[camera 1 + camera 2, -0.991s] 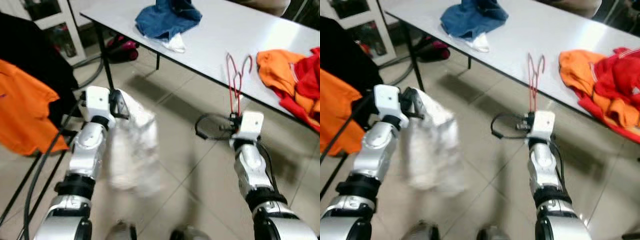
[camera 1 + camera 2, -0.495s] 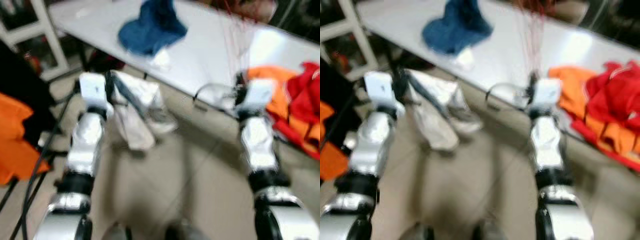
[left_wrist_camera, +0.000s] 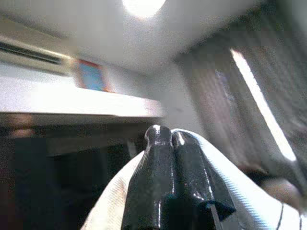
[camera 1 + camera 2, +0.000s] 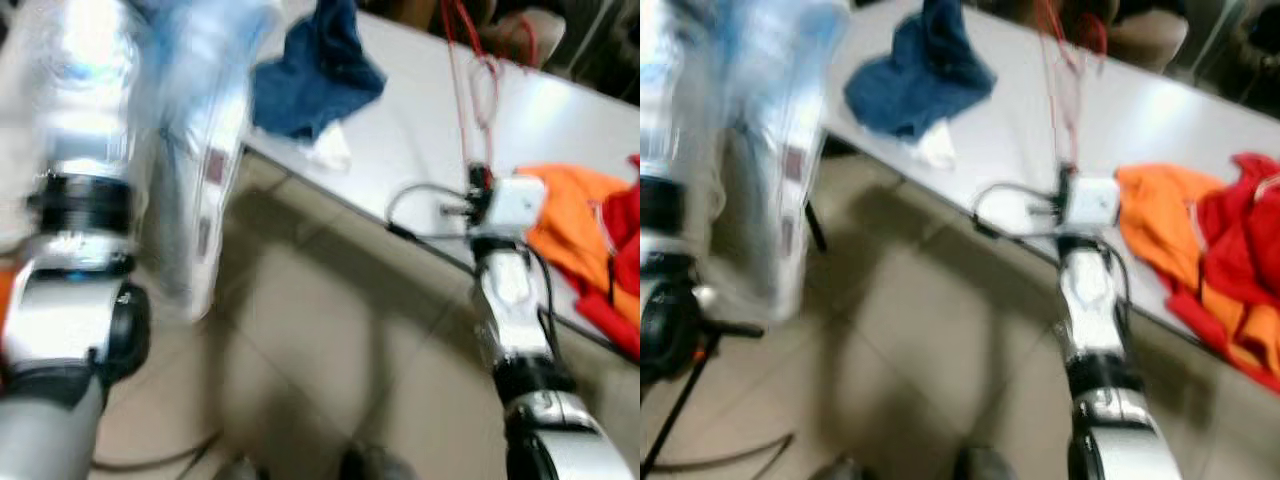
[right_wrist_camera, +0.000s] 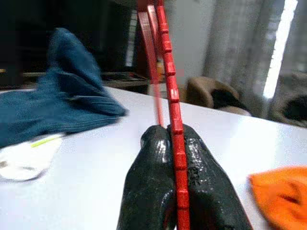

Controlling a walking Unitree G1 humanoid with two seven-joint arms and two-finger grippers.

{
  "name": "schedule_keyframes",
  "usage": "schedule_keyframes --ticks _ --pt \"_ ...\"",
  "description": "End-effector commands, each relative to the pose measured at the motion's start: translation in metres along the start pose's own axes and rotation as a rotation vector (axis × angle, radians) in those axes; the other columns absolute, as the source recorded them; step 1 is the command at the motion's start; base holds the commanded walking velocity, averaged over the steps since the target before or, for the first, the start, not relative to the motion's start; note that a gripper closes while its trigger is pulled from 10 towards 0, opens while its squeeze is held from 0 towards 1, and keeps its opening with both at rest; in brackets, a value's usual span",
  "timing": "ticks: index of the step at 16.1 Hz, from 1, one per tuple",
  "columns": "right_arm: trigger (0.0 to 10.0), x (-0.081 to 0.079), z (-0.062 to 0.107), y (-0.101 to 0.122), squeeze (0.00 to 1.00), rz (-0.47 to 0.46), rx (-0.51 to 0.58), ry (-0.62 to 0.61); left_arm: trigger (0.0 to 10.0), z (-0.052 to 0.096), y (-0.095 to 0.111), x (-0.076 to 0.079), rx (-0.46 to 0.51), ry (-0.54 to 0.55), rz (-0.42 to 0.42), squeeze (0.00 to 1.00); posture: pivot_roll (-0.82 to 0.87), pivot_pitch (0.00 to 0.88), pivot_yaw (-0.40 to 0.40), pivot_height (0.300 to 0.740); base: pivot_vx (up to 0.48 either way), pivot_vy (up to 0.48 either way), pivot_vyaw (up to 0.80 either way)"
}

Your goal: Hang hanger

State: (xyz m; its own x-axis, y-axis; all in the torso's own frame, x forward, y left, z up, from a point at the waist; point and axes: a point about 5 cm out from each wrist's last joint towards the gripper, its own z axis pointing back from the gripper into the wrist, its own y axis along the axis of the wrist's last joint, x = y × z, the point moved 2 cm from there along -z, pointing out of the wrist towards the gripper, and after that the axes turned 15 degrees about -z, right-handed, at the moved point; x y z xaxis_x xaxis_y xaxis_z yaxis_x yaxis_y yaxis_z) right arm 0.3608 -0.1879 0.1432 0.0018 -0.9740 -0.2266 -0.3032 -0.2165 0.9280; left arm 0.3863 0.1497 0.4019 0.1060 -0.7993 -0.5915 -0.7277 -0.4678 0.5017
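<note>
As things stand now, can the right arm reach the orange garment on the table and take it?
Probably not: the orange garment lies close beside the right gripper, with nothing between them, but its fingers are shut on the red hanger.

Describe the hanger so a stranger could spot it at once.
Start at the long white table with piles of clothes on it. Over its near edge, between the blue garment and the orange garment, the right gripper is shut on a thin red hanger standing upright. It alone there is rigid plastic, not cloth.
</note>
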Motion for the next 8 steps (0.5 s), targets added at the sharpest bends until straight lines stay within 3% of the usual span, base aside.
schedule_keyframes --ticks 1,2,3,4,6,7,8 --pt "0.0 -0.002 0.002 0.003 0.0 -0.009 0.024 -0.011 10.0 -0.016 0.015 -0.008 0.051 -0.022 -0.054 0.0 -0.08 0.067 -0.012 0.74 0.424 0.0 0.0" --pt "0.0 -0.002 0.003 0.004 0.0 -0.004 0.029 -0.014 10.0 -0.022 0.02 -0.009 0.06 -0.027 -0.06 0.0 -0.08 0.067 -0.012 0.74 0.424 0.0 0.0" --pt "0.0 -0.003 0.008 0.007 0.0 0.001 0.056 -0.016 10.0 -0.039 0.033 -0.016 0.073 -0.014 -0.134 0.0 -0.11 0.071 0.003 0.74 0.42 0.0 0.0" --pt "0.0 -0.005 0.011 0.01 0.0 0.004 0.073 -0.01 10.0 -0.055 0.048 -0.026 0.07 0.014 -0.271 0.0 -0.12 0.072 0.003 0.74 0.42 0.0 0.0" --pt "0.0 -0.006 0.016 0.009 0.0 0.005 0.072 -0.003 10.0 -0.071 0.066 -0.041 0.049 0.071 -0.368 0.0 -0.15 0.076 0.017 0.74 0.42 0.0 0.0" --pt "0.0 -0.005 0.019 0.007 0.0 0.007 0.062 -0.008 10.0 -0.081 0.081 -0.044 0.045 0.088 -0.46 0.0 -0.15 0.078 0.019 0.74 0.416 0.24 0.0" --pt "0.0 -0.004 0.02 0.007 0.0 0.008 0.059 -0.01 10.0 -0.084 0.086 -0.044 0.047 0.094 -0.488 0.0 -0.15 0.078 0.019 0.74 0.416 0.24 0.0"
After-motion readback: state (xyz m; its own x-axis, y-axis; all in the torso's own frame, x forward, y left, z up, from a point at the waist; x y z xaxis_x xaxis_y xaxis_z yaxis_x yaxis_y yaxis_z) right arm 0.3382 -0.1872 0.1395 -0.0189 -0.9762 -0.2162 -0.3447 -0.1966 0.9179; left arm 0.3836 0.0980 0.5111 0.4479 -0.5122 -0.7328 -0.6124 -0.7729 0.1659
